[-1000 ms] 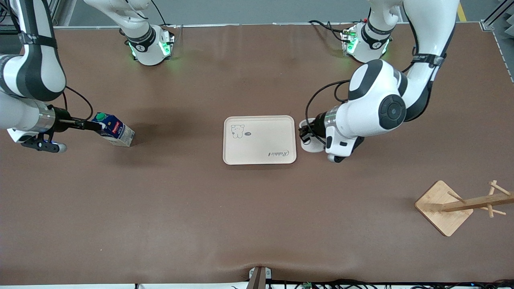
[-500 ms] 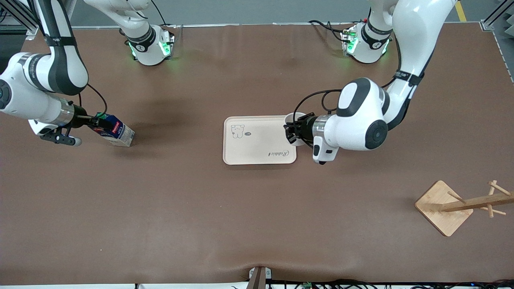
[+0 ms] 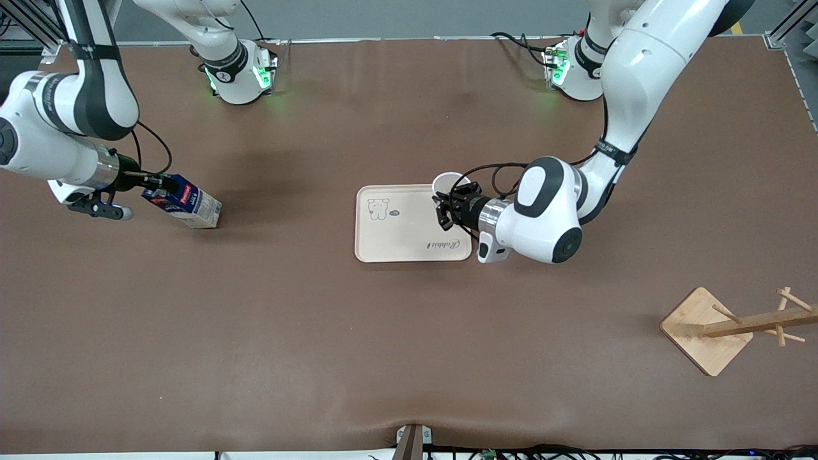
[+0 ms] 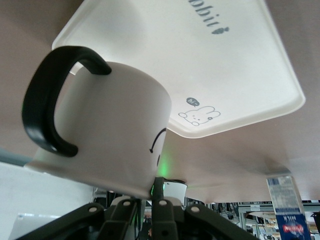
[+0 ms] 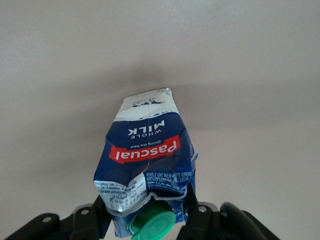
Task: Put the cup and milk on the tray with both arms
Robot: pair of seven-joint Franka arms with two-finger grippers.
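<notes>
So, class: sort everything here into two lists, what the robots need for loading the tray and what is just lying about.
Needed for the job:
- white mug with black handle, held by the left gripper over the tray's corner
- dark blue milk carton with green cap, gripped by the right gripper
- cream rectangular tray

Just lying about:
- wooden rack with pegs on a square base

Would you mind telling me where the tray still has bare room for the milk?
The tray is bare from the bear drawing to the Rabbit script. Its corner toward the left arm is crowded: the left hand holds the cup over it.
</notes>
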